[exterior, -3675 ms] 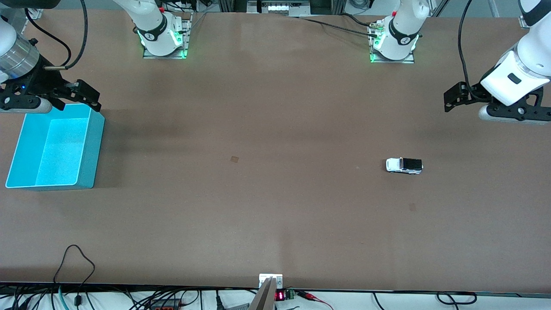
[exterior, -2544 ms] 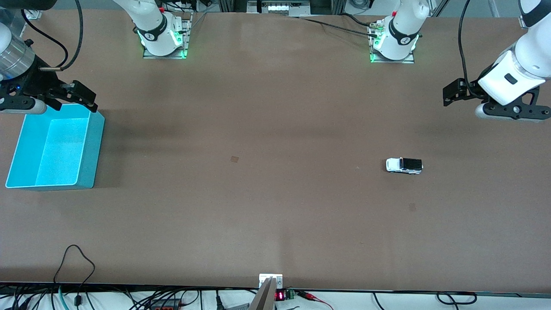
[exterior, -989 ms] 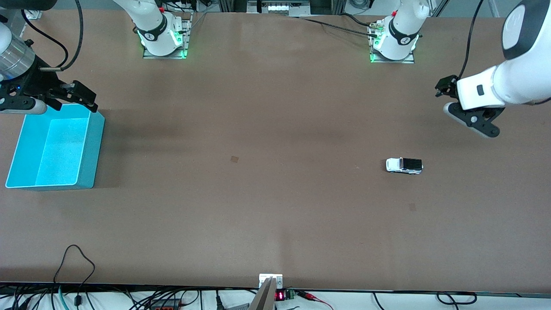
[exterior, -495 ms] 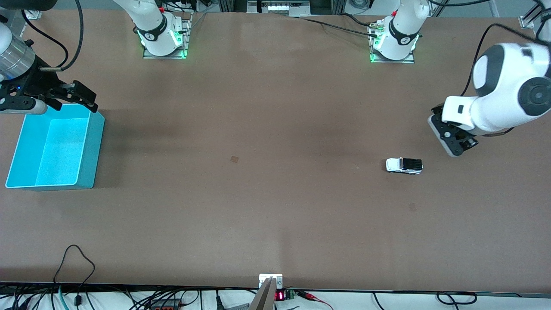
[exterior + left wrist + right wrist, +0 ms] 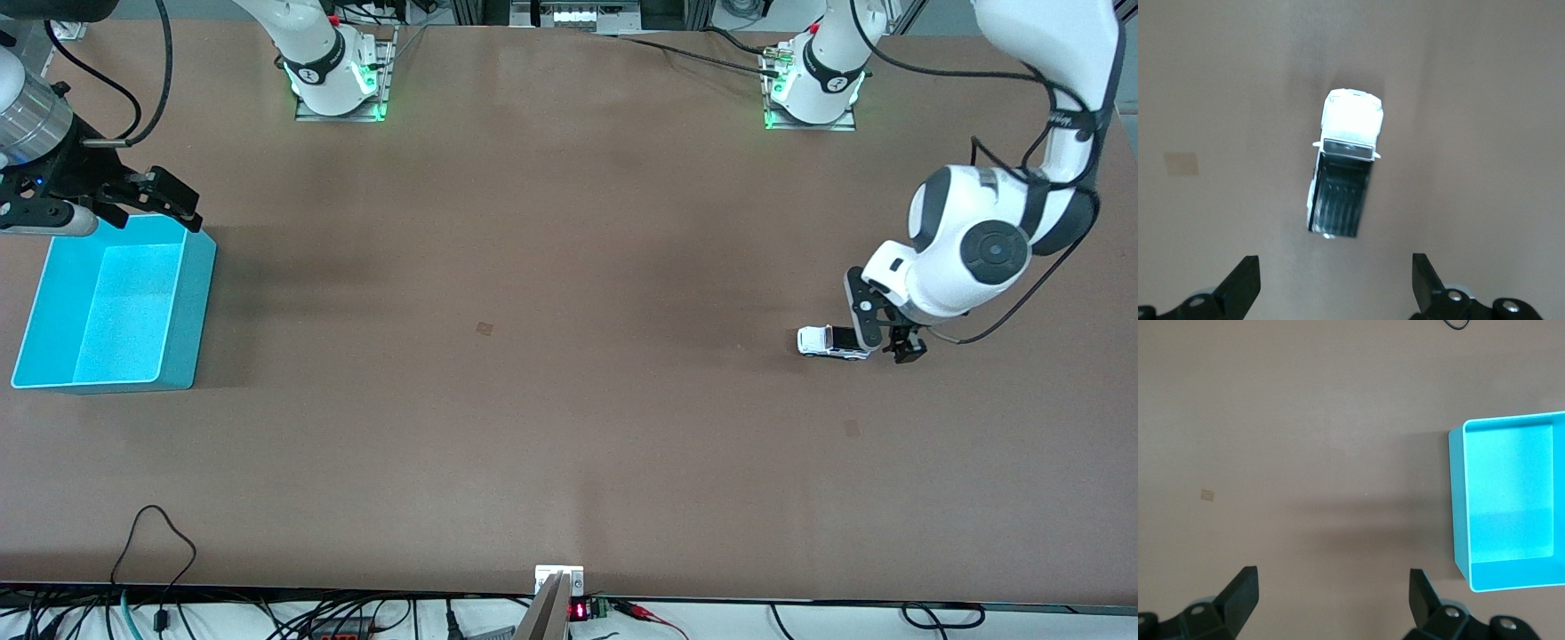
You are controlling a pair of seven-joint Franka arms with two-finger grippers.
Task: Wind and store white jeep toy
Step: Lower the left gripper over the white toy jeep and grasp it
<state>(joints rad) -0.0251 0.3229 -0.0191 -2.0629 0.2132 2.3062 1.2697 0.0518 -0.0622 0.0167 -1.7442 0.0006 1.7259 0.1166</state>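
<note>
1. The white jeep toy [image 5: 833, 341] [image 5: 1343, 165] stands on its wheels on the brown table [image 5: 569, 427], toward the left arm's end and about midway between the robots' bases and the front camera's edge.
2. Its long axis runs along the table's length. The white hood points toward the right arm's end, and the black rear roof section points toward the left arm's end.
3. The left gripper [image 5: 887, 342] [image 5: 1337, 293] hangs low over the jeep's black rear end. Its fingers are spread wide, with nothing between them, and the left wrist view shows both fingertips clear of the toy.
4. Well apart from the jeep, at the right arm's end of the table, sits a turquoise bin [image 5: 201, 293] [image 5: 1459, 507].
5. The right gripper [image 5: 133, 200] [image 5: 1331, 597] waits over the bin's edge nearest the robots' bases, its fingers also wide apart and holding nothing.
</note>
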